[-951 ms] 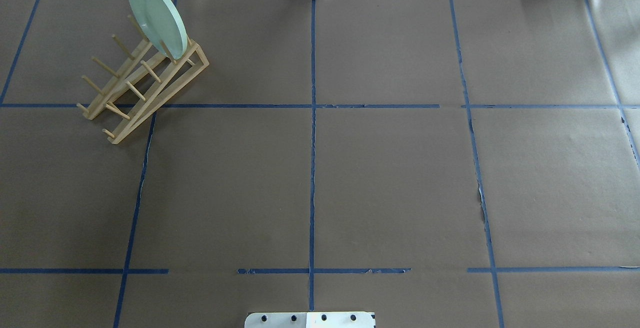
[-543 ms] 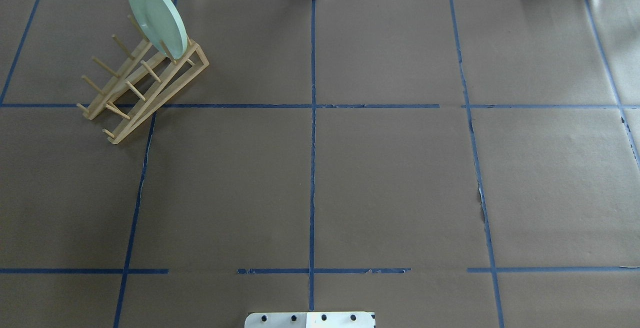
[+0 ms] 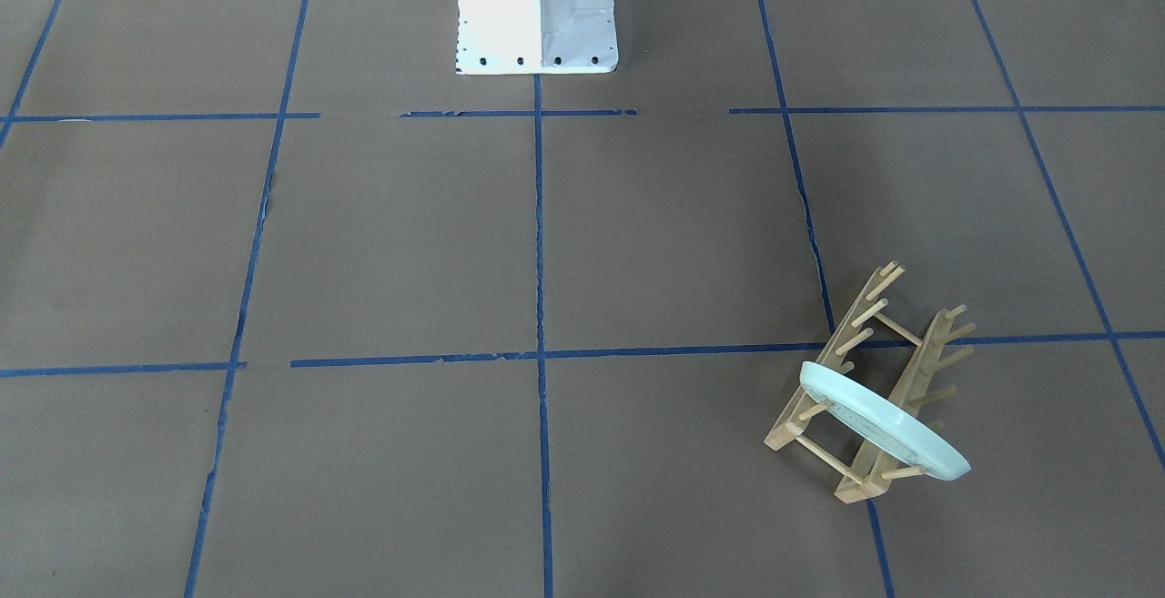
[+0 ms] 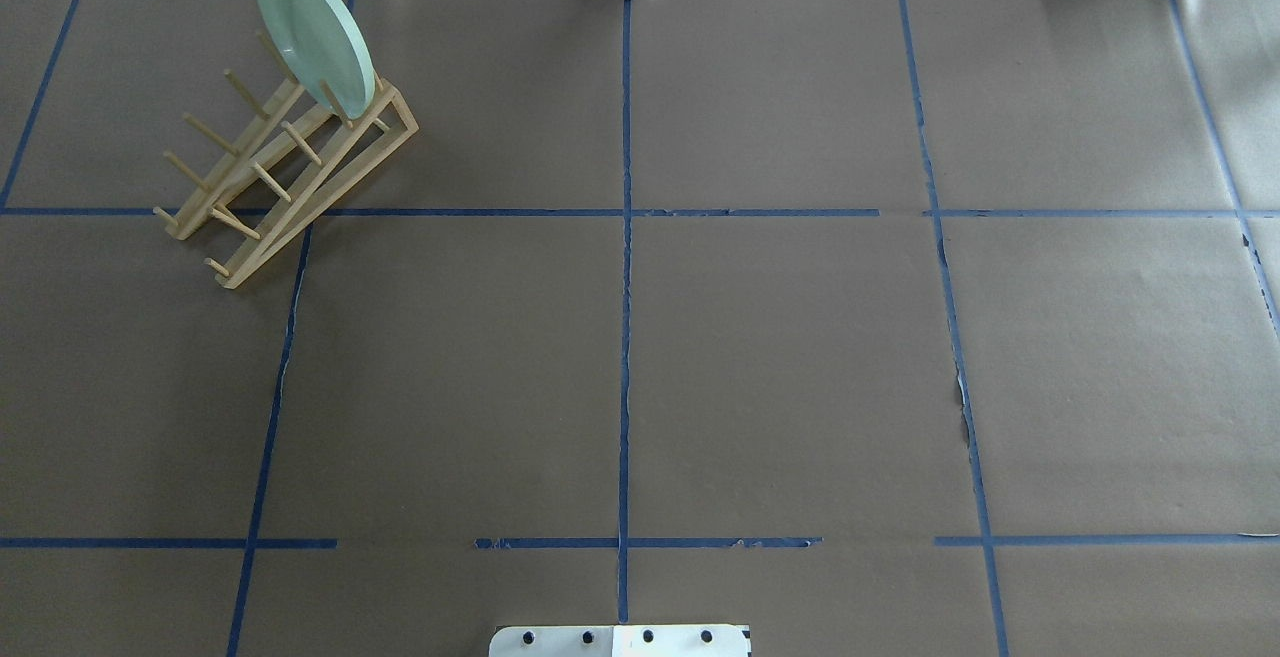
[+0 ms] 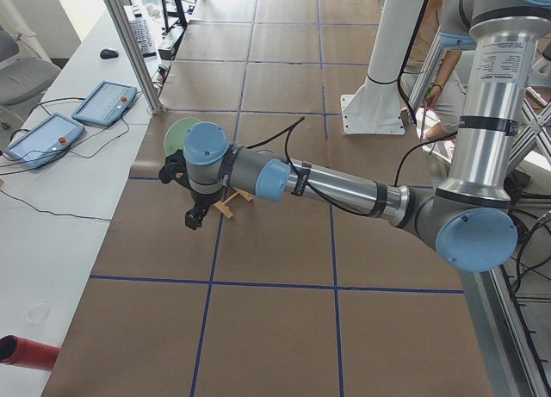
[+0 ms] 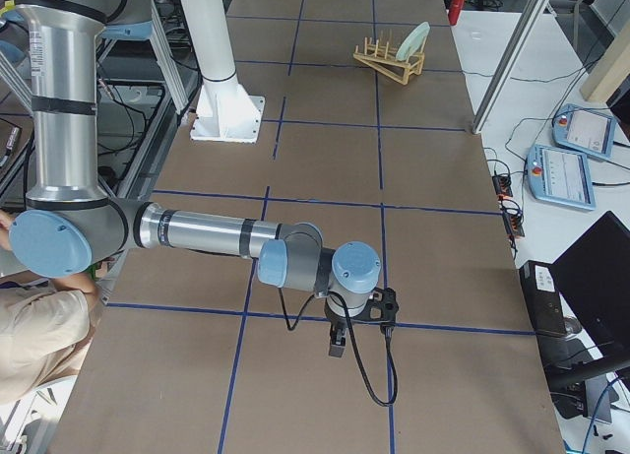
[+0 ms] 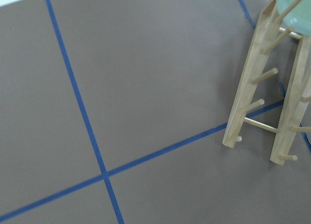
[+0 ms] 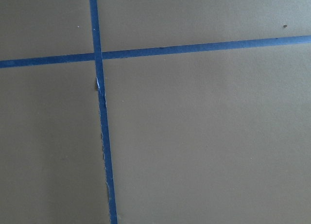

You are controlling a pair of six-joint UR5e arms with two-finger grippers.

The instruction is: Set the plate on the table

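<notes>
The pale mint-green plate [image 4: 313, 32] stands on edge in the far end slot of a wooden peg rack [image 4: 290, 167] at the table's [image 4: 780, 357] far left. It also shows in the front view [image 3: 878, 430], the right side view [image 6: 415, 40] and at the top right corner of the left wrist view [image 7: 296, 10]. My left gripper [image 5: 196, 216] hangs above the table beside the rack; it is open. My right gripper [image 6: 337, 344] hangs over bare table at the right; it is open too. Neither shows in the overhead view.
The white robot base [image 4: 620, 640] sits at the table's near edge. Blue tape lines [image 4: 625, 337] cross the brown paper. The rack's other slots [image 7: 257, 88] hold nothing. Two teach pendants [image 5: 77, 117] lie off the table's far edge.
</notes>
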